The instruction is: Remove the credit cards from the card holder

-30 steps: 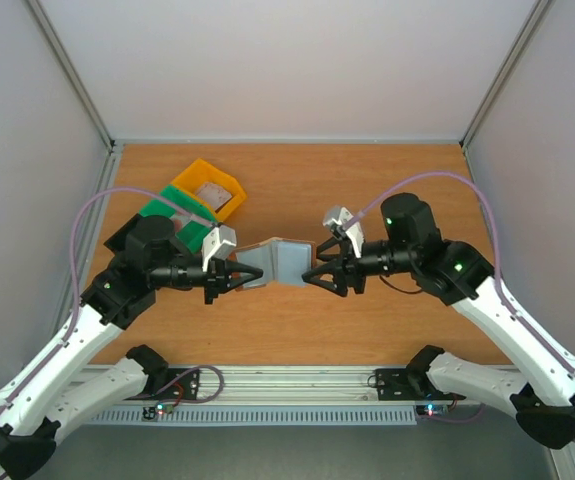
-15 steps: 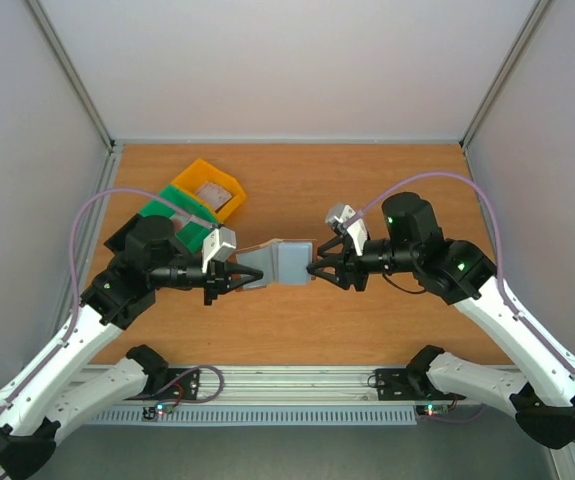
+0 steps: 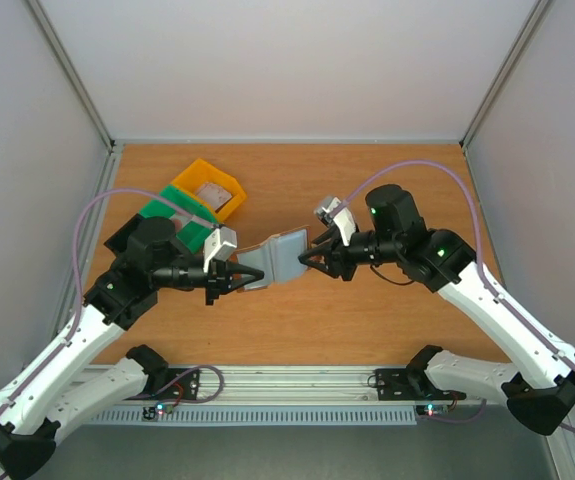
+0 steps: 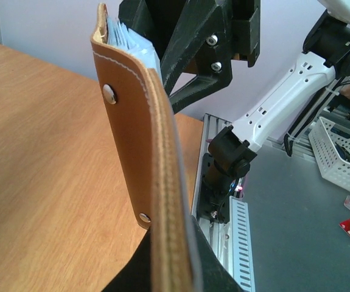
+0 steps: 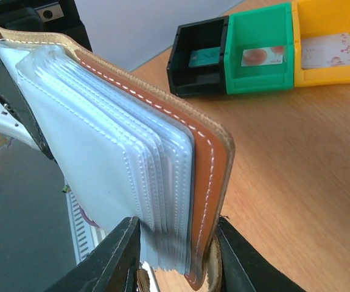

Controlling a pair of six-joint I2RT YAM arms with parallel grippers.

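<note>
Left gripper (image 3: 237, 276) clenched on one end of the brown card holder (image 3: 283, 254), which stands on edge, open, above the table (image 3: 367, 190), right of the yellow bin (image 3: 222, 172) and nearer the arms. Right gripper (image 3: 313, 262) has its fingers (image 5: 111, 258) either side of the holder's other end, leather cover and clear sleeves between them. Can't tell if it's clamped.

Card holder (image 3: 279, 255): my left gripper (image 3: 235, 272) clamps its left end, my right gripper (image 3: 312, 258) is around its right edge, can't tell if clamped; yellow bin (image 3: 205, 165) beyond its left end.
</note>
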